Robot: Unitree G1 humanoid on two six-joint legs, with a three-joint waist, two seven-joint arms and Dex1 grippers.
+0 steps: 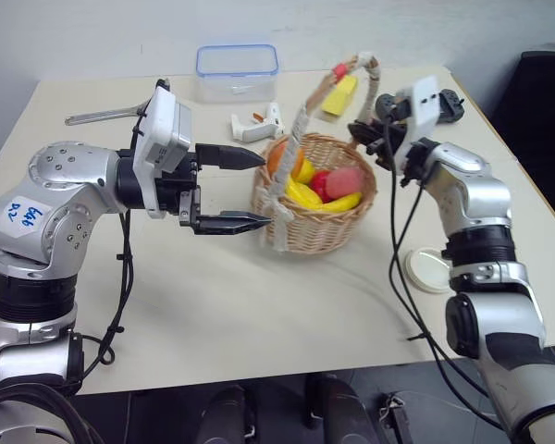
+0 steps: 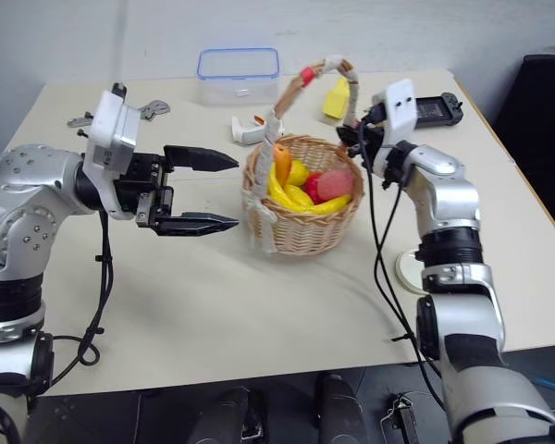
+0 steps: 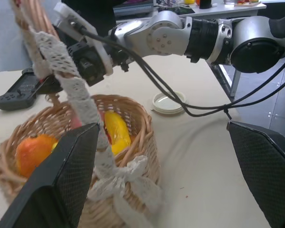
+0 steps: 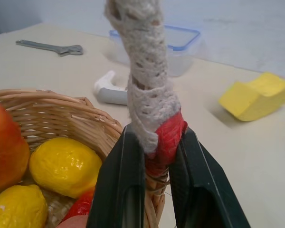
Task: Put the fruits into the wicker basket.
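right gripper clamped on wicker basket handle, frame centre; left gripper wide open, empty; lift straight to keep peach and banana inside.

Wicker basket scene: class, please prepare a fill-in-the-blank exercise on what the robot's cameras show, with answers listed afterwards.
1. The right gripper is closed on the wicker basket's ____.
2. The banana and peach lie inside the ____.
3. The left gripper's jaws stand ____ beside the basket.
4. The yellow sponge lies on the ____.

Answers: handle; basket; open; table
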